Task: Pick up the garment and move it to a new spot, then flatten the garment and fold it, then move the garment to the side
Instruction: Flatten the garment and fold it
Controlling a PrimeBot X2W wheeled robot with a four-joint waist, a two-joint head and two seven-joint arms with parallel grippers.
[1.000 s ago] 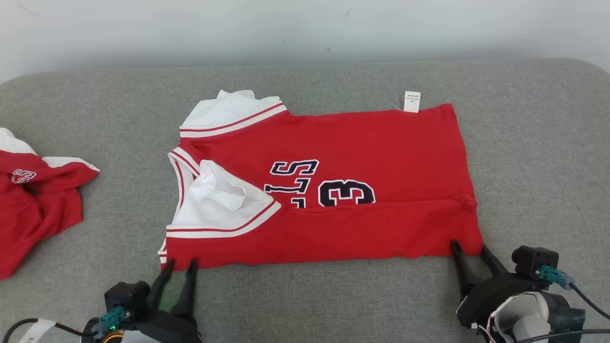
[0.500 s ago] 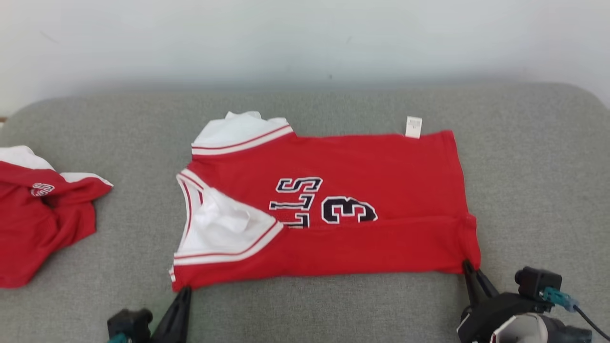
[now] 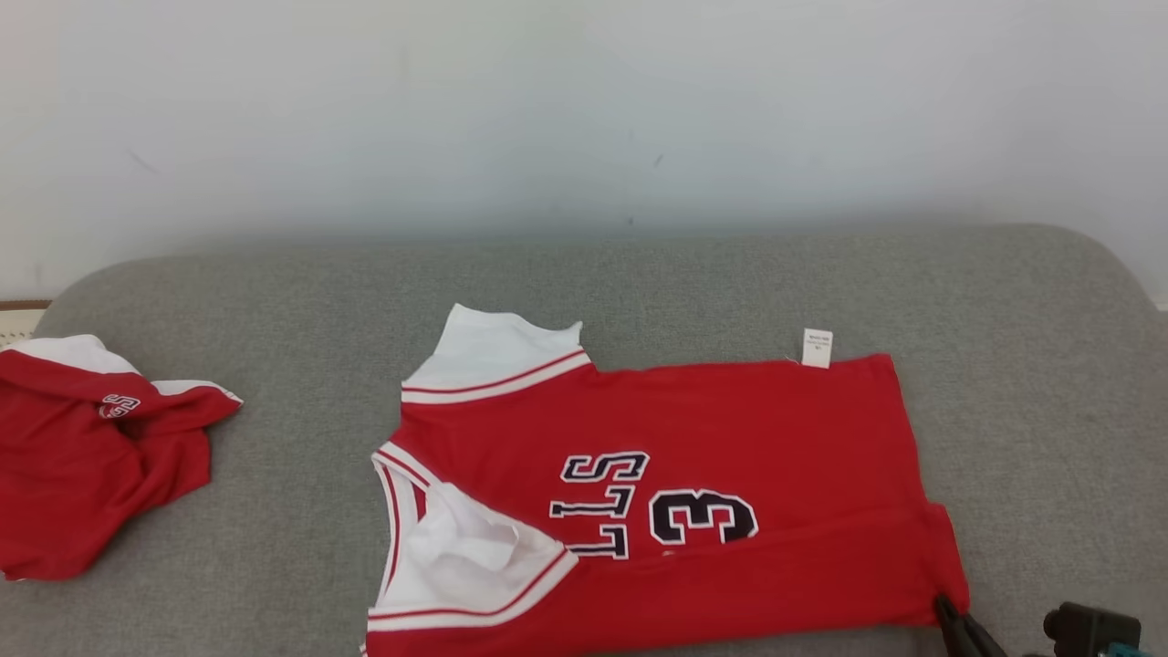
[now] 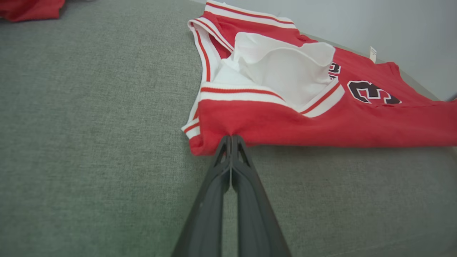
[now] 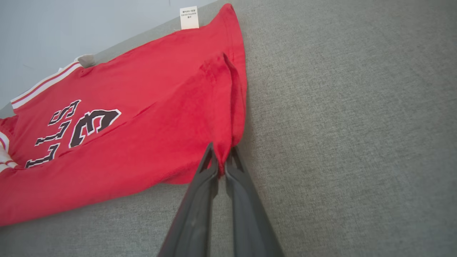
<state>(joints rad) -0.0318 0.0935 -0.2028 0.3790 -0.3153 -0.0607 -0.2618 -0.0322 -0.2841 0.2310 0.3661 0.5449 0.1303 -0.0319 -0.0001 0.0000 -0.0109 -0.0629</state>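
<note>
While both claws are clamped onto it, the red jersey (image 3: 693, 493) lies mostly flat on the grey fabric bench (image 3: 274, 301). It sits in the lower middle of the head view and its near edge runs off the bottom of the frame. In the left wrist view the left claw (image 4: 231, 137) comes up from the bottom centre with its two fingers squeezed tight together. Its tips pinch the jersey's red edge at the corner just under the striped trim, and you can see the cloth pucker right there. Over in the right wrist view the right claw (image 5: 221, 157) is clenched too, with a bit of red cloth caught between its tips at the jersey's other near corner, where the hem bunches into a ridge. A strip along the near side looks folded over and covers part of the dark lettering (image 3: 602, 502) next to the big 3. The white sleeve (image 4: 285, 67) with red stripes is rumpled and puffed up on the left end of the jersey. A little white tag (image 3: 817, 348) pokes out past the far edge, toward the upper right of the jersey. There's also a second garment (image 3: 82, 474), red and white and crumpled, at the left edge of the head view, well apart from the jersey. A pale wall (image 3: 584, 109) runs across the top.
</note>
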